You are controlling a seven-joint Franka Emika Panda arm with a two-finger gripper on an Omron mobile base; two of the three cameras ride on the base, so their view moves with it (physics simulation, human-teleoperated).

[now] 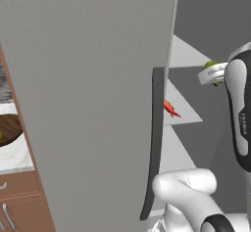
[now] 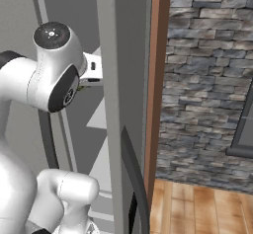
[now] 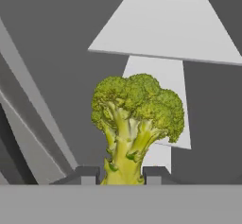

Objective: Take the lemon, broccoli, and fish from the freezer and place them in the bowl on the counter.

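Claw pinches broccoli by its stalk, crown pointing away from the fingers, inside the open freezer. Fish lies on a shelf below.

A rough stone wall of grey and brownish blocks stood off to the right of the end effector, running from the top of the right base view down to the floor. Below it lay a wooden floor of warm orange-brown planks, lower than the end effector and to its right. A dark frame edge, possibly of a window or an appliance, cut in at the far right against the stone; what it belonged to could not be told. A reddish-brown wooden upright stood between the end effector and the stone wall. The light was even and flat, with no hard shadows.
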